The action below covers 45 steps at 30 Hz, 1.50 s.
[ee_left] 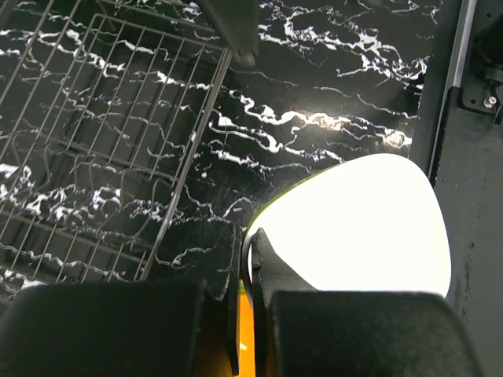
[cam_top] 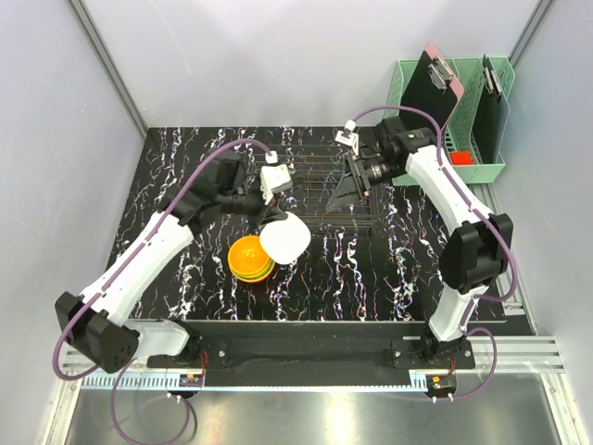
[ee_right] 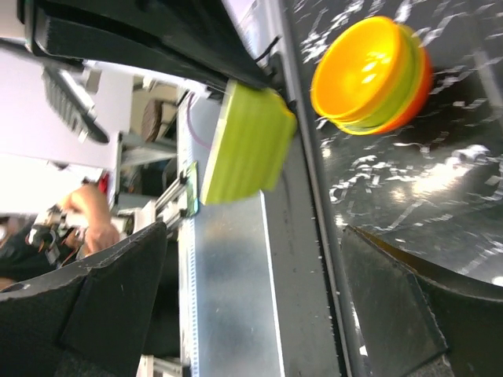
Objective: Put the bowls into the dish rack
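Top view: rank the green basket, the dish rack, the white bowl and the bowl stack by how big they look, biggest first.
1. green basket
2. dish rack, partly hidden, so second place is unsure
3. white bowl and bowl stack look alike; the white bowl is lifted nearer the camera, so no ranking.

Left fingers (ee_left: 110, 330) together, right fingers (ee_right: 94, 306) apart.

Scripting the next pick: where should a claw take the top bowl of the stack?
The top orange bowl sits mouth up, nested in the other bowls, so only its rim stands free: pinch that rim from above, one finger inside, one outside.
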Available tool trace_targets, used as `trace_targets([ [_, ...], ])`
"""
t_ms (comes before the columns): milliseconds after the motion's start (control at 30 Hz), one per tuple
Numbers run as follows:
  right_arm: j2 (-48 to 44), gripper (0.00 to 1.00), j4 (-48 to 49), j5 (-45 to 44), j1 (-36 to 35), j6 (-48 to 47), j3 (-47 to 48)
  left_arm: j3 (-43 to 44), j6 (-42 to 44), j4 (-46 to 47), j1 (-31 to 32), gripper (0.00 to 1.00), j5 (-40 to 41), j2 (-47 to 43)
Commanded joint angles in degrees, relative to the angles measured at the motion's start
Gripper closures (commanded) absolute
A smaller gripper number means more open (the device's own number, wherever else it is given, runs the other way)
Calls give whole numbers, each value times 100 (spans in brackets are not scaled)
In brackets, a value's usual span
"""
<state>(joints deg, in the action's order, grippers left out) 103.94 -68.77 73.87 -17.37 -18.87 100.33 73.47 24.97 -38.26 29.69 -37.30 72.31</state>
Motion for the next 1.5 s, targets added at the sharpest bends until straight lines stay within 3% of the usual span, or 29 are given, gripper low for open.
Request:
trace_targets([
  [0,196,0,-338,356,-302,-319,232,246,-344,697,203,100,109,230],
  [267,618,0,-1076,770,-390,-1030,461,563,-458,820,379,100,205,467],
  [567,935,0,-1279,866,-812,-1171,530,783,-555,899,555,100,416,617],
  [967,891,7,-1446,1007,-847,-1215,338,642,-204,864,906,100,1189,644],
  [1200,917,9,-1463,884,-847,-1294,-14,581,201,838,1153,100,2085,573],
  [1467,1049,12,-1464,770,-777,-1321,109,405,333,785,1153,100,2297,345],
])
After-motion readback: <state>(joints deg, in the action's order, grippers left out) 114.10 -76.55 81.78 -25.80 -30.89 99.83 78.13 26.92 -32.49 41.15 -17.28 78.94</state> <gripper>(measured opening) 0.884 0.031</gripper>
